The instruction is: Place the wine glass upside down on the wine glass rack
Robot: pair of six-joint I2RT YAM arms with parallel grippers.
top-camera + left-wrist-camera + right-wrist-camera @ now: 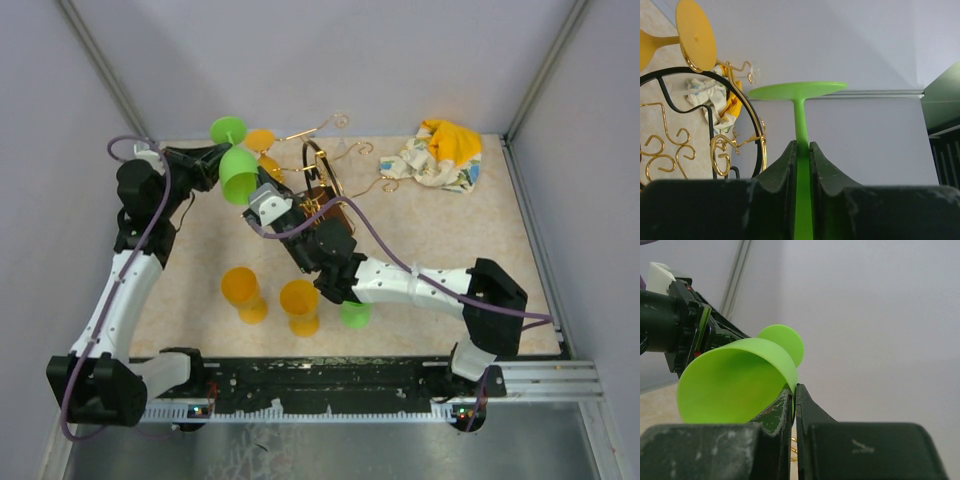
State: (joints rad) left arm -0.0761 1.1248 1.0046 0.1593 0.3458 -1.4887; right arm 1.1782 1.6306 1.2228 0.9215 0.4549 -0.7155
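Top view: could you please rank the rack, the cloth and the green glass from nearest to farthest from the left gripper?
1. Green glass: its stem is held in the left gripper.
2. Rack: to the right, mid-table.
3. Cloth: back right corner.

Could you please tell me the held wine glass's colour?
Bright green wine glass; best in right wrist view.

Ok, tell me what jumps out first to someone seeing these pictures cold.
The green wine glass is held in mid-air at back left by both arms. The left gripper is shut on its stem and the right gripper pinches the bowl's rim. Just right of it stands the gold wine glass rack, with an orange glass at one of its arms, and a crumpled cloth lies at back right.
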